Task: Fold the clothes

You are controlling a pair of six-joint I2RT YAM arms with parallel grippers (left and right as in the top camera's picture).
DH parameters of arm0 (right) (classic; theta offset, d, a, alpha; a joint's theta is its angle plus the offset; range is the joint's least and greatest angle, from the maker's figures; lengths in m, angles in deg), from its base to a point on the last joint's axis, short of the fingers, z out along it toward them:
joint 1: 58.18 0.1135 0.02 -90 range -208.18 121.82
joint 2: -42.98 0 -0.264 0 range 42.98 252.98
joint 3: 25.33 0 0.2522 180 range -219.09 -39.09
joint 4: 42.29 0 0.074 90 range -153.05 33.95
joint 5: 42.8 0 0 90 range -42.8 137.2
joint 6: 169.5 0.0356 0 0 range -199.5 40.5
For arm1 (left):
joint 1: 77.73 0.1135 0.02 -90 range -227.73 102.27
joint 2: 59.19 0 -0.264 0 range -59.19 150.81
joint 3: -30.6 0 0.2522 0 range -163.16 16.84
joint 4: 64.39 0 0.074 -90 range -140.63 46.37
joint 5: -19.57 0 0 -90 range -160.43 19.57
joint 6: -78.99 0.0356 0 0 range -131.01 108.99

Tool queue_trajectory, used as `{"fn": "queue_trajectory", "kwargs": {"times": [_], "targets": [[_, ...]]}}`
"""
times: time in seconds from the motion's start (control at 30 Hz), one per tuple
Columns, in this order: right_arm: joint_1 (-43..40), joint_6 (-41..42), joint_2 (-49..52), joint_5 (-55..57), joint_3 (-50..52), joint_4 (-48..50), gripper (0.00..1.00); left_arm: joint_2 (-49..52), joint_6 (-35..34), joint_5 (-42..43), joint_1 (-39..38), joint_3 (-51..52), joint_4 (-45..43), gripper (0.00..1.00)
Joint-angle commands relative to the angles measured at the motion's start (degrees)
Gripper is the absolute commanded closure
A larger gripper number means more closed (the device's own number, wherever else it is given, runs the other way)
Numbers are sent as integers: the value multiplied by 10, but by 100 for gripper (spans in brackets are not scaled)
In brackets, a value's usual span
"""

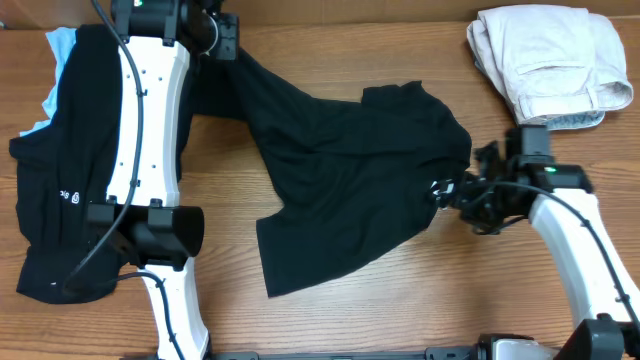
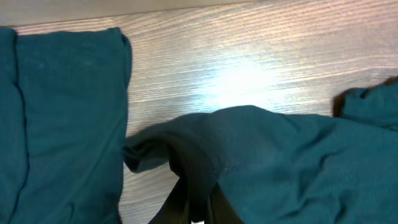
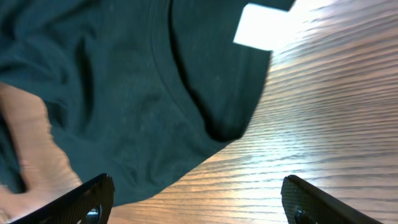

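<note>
A black tee point(image 1: 350, 190) lies rumpled and partly spread across the middle of the wooden table point(image 1: 330, 320), its body running from the far left toward the near right. The left gripper point(image 1: 228, 38) sits at the far side of the table, its 2 fingers pressed together on a bunched corner of the tee. The left wrist view shows this pinch up close, with the left gripper point(image 2: 196, 208) clamped on a raised fold of dark fabric that drapes away to the right. The right gripper point(image 1: 455, 190) is at the tee's right edge, by the collar and its white neck tag point(image 1: 440, 187). In the right wrist view its jaws stand wide apart over the collar edge, the tag point(image 3: 264, 28) lying just beyond them, and they grip nothing. A second black garment point(image 1: 60, 170) with tiny white marks lies at the left end of the table, partly under the left arm, with a light blue cloth point(image 1: 60, 45) showing at its far edge. A pale folded garment point(image 1: 545, 60) rests at the far right corner, well apart from the tee.
</note>
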Motion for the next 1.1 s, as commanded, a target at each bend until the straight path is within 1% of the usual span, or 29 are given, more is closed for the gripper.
{"fn": "queue_trajectory", "kwargs": {"times": [0.0, 0.1, 0.17, 0.23, 0.43, 0.57, 0.67, 0.7, 0.77, 0.8, 0.83, 0.9, 0.97, 1.03, 1.07], "targets": [[69, 64, 1, 68, 19, 11, 10, -6, -12, 3, -5, -10, 1, 93], [117, 97, 1, 80, 47, 46, 11, -6, -12, 2, -4, -10, -1, 93], [163, 129, 1, 87, 81, 99, 16, -6, -12, 0, -2, -10, -1, 94], [186, 149, 2, 105, 98, 125, 18, -6, -12, 0, -2, -10, -1, 94], [240, 163, 31, 125, 138, 217, 19, -6, -12, -10, -2, -10, 0, 96], [253, 168, 76, 125, 138, 229, 20, -6, -12, -11, -3, -10, 7, 96], [253, 177, 98, 123, 138, 219, 21, -6, -12, -24, -2, -10, 13, 96], [253, 179, 100, 123, 138, 215, 23, -6, -12, -30, -2, -10, 14, 96], [253, 186, 101, 124, 138, 213, 29, -6, -12, -34, -3, -10, 14, 96], [253, 190, 101, 126, 138, 213, 34, -6, -12, -34, -2, -10, 14, 96], [253, 190, 101, 128, 138, 215, 44, -6, -12, -34, -2, -10, 14, 96], [252, 190, 101, 132, 138, 219, 58, -6, -12, -34, -2, -10, 13, 96], [246, 192, 101, 139, 138, 221, 75, -6, -12, -34, -2, -10, 13, 96], [229, 193, 101, 140, 132, 215, 87, -6, -12, -40, -2, -10, 13, 96], [218, 193, 100, 140, 126, 209, 92, -6, -12, -45, -2, -10, 14, 96]]}}
